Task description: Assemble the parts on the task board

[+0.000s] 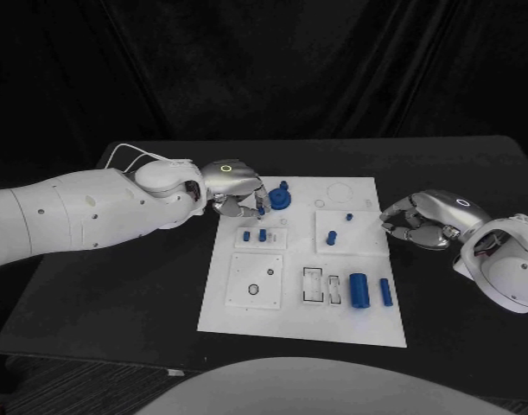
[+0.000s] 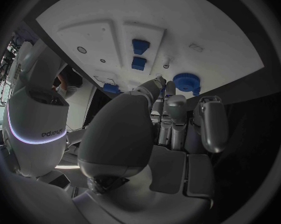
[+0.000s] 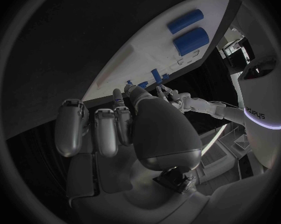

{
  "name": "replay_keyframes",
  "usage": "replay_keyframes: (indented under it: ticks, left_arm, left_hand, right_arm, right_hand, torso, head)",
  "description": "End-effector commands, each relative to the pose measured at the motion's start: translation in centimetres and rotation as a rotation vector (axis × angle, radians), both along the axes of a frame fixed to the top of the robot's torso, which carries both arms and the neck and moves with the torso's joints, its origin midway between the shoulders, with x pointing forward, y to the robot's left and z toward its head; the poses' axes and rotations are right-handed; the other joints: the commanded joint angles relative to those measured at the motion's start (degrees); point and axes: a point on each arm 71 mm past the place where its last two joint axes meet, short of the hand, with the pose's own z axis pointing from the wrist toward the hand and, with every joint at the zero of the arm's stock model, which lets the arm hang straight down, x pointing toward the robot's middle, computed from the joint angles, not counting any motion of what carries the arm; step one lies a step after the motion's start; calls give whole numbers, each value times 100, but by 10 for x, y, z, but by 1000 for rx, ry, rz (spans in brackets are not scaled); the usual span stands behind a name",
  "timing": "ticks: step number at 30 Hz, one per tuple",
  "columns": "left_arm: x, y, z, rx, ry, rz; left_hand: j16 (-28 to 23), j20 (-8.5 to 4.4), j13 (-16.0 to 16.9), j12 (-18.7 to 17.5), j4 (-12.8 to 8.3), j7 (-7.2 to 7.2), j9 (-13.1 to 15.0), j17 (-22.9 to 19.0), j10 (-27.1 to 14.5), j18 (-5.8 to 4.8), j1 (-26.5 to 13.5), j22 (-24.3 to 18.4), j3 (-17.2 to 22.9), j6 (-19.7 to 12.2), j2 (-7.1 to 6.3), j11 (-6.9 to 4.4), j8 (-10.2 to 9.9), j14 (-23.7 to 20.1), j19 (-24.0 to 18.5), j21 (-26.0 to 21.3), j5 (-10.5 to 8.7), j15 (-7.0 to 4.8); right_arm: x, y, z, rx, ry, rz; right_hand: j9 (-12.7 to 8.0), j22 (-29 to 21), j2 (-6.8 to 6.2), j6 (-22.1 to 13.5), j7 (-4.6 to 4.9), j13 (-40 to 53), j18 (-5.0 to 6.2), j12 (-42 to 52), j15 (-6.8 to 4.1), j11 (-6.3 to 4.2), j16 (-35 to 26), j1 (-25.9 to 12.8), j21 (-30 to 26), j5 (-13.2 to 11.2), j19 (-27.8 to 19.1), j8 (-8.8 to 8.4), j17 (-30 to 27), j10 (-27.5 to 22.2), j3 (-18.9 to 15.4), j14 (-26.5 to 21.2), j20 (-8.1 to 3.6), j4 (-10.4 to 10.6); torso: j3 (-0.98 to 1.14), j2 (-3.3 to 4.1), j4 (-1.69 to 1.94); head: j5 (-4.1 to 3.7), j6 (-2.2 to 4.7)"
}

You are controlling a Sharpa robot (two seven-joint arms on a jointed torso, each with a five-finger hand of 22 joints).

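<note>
The white task board (image 1: 299,307) lies in the middle of the table. A blue gear (image 1: 281,200) stands at its far left corner, and it also shows in the left wrist view (image 2: 187,80). My left hand (image 1: 232,192) hovers just beside the gear, fingers (image 2: 171,109) pointing down at the board with a small blue piece between them. Two small blue blocks (image 1: 255,234) sit nearby, and they appear again in the left wrist view (image 2: 139,55). My right hand (image 1: 422,221) rests at the board's right edge with its fingers (image 3: 97,129) curled in and holding nothing.
A thick blue cylinder (image 1: 359,290) and a thinner one (image 1: 386,292) lie at the near right of the board. A blue peg (image 1: 333,235) stands mid-board. Open slots (image 1: 320,287) and a round hole (image 1: 254,290) sit in the near panels. Black table surrounds the board.
</note>
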Motion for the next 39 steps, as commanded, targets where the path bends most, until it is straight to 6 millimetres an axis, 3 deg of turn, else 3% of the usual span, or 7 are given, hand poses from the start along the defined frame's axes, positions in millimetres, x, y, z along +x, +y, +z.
replay_keyframes:
  ticks: [1,4,9,13,17,24,39]
  left_arm:
    - [-1,0,1,-5,47,-5]
    - [-1,2,0,2,54,3]
    - [2,4,-3,17,68,19]
    - [3,3,-5,21,72,26]
    - [4,2,-7,17,65,31]
    - [5,-1,-7,3,41,48]
    - [8,-5,-14,28,39,50]
  left_hand:
    - [4,18,-10,-23,8,23,-11,22,-4,-62,-77,1013,34,-6,-4,19,-29,-10,-27,11,-44,4]
    - [-14,20,-24,-57,20,18,-17,-11,-9,-57,-90,1007,34,-16,-15,16,-44,-20,-37,-11,-69,4]
    - [-19,20,-33,-78,30,21,-21,-20,-5,-61,-103,1013,31,-21,-26,21,-53,-20,-28,8,-84,2]
    - [-21,20,-34,-81,31,22,-22,-24,-4,-61,-105,1013,31,-21,-27,21,-54,-21,-28,8,-86,2]
    - [-15,20,-38,-90,30,21,-24,-12,-5,-62,-103,1014,33,-24,-32,21,-58,-16,-26,11,-90,2]
    - [-8,17,-47,-112,-1,32,-23,-1,55,-65,-59,1019,61,7,-44,28,-56,-1,-16,27,-47,-1]
    - [-57,16,-57,-139,-20,33,-28,-86,67,-55,-47,1006,70,6,-72,31,-65,-35,-39,-20,-17,1]
  right_arm:
    - [-1,-2,-2,-8,12,-5]
    - [-1,-1,-3,-8,13,-4]
    - [-1,-1,-3,-5,12,-3]
    - [-2,-2,-4,-6,14,-5]
    - [-2,-2,-4,-6,15,-6]
    - [-2,-2,-4,-6,16,-6]
    - [-2,-2,-4,-9,18,-7]
  right_hand:
    - [-5,1061,-53,36,-5,-38,109,-27,10,38,-18,-18,-33,30,7,-14,375,-18,34,402,54,-4]
    - [-5,1061,-53,36,-5,-38,109,-27,10,38,-18,-18,-33,30,7,-14,375,-18,34,402,54,-4]
    - [-6,1050,-51,37,-5,-48,118,-35,11,39,-34,-17,-71,30,-9,-14,339,-25,41,394,55,-7]
    - [-6,1050,-51,37,-5,-48,118,-35,11,39,-34,-17,-71,30,-9,-14,339,-25,41,394,55,-7]
    - [-7,1048,-49,39,-5,-57,119,-42,12,41,-37,-15,-78,31,-12,-14,335,-32,50,393,56,-11]
    - [-7,1048,-49,39,-5,-57,119,-42,12,41,-37,-15,-78,31,-12,-14,335,-32,50,393,56,-11]
    - [-7,1048,-49,39,-5,-57,119,-42,12,41,-37,-15,-78,31,-12,-14,335,-32,50,393,56,-11]
  torso:
    - [-1,16,18]
    - [-5,12,31]
    - [-13,29,4]
    - [-19,20,31]
    - [-6,13,29]
    - [-16,26,23]
    - [-5,13,-3]
  head:
    - [20,-1]
    - [32,-1]
    - [67,-1]
    - [49,-1]
    - [51,-1]
    - [49,-1]
    - [78,-1]
